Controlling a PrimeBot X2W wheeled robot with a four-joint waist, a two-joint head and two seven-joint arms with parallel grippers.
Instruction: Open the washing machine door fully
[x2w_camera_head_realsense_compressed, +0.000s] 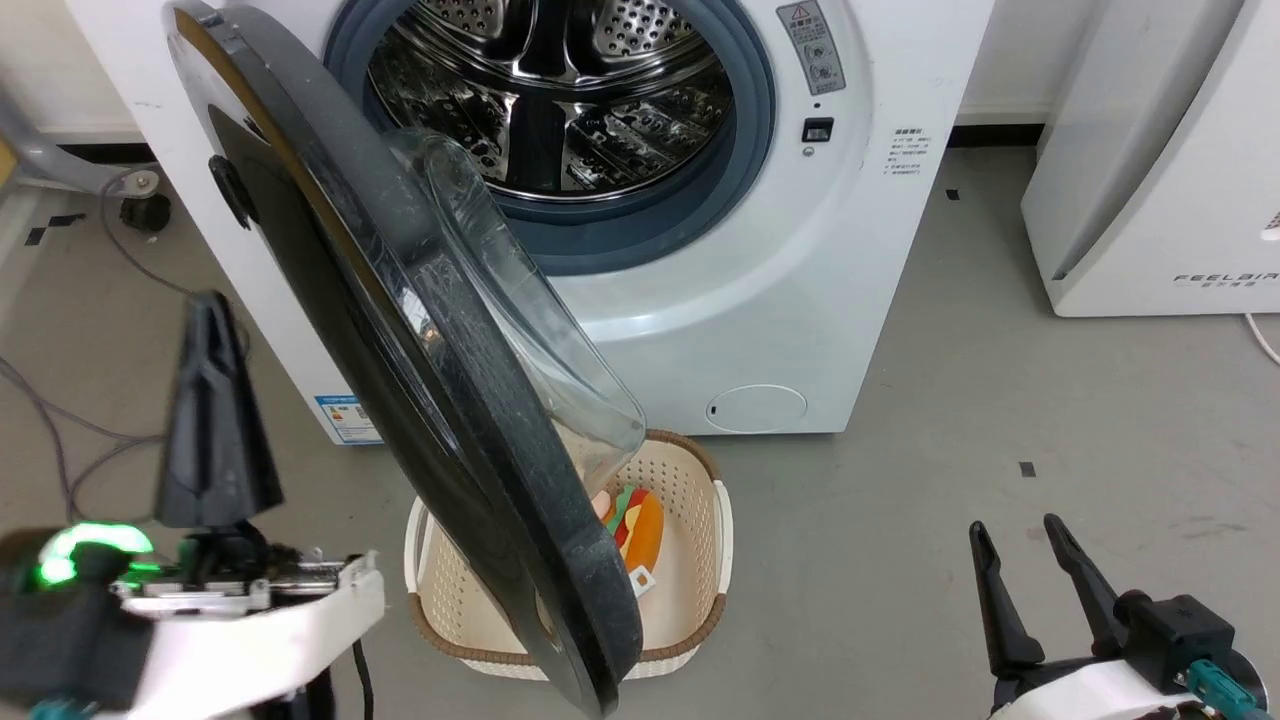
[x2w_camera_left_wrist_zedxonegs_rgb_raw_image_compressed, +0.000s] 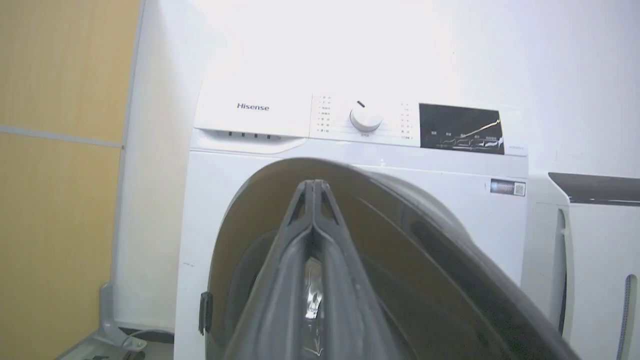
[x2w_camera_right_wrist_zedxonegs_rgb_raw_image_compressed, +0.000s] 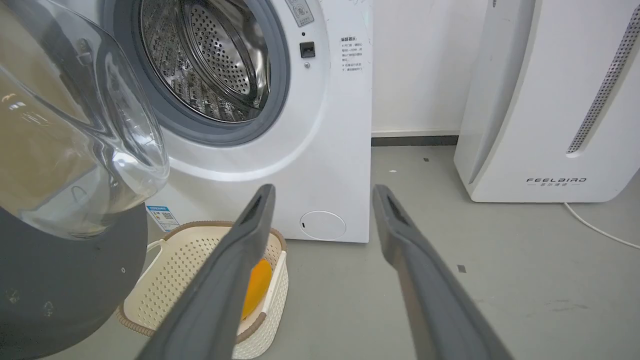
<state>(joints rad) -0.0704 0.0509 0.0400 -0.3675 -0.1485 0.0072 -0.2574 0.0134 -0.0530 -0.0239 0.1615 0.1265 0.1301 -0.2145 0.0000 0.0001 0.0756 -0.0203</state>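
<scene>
The half-open door's (x2w_camera_head_realsense_compressed: 380, 300) swing could be blocked by the left claw (x2w_camera_head_realsense_compressed: 207, 310), closed empty at nine o'clock; the right claw (x2w_camera_head_realsense_compressed: 1012, 527) was held open.

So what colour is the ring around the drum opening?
Blue-grey ring, clearest in the head view.

Bright, even room light. Left wrist view overexposed: wall (x2w_camera_left_wrist_zedxonegs_rgb_raw_image_compressed: 400, 50) above big white front-loading washing machine (x2w_camera_left_wrist_zedxonegs_rgb_raw_image_compressed: 450, 170) blown out. Glare streaks on perforated steel drum (x2w_camera_head_realsense_compressed: 550, 100). Left claw (x2w_camera_left_wrist_zedxonegs_rgb_raw_image_compressed: 313, 190) close, soft-focus.
</scene>
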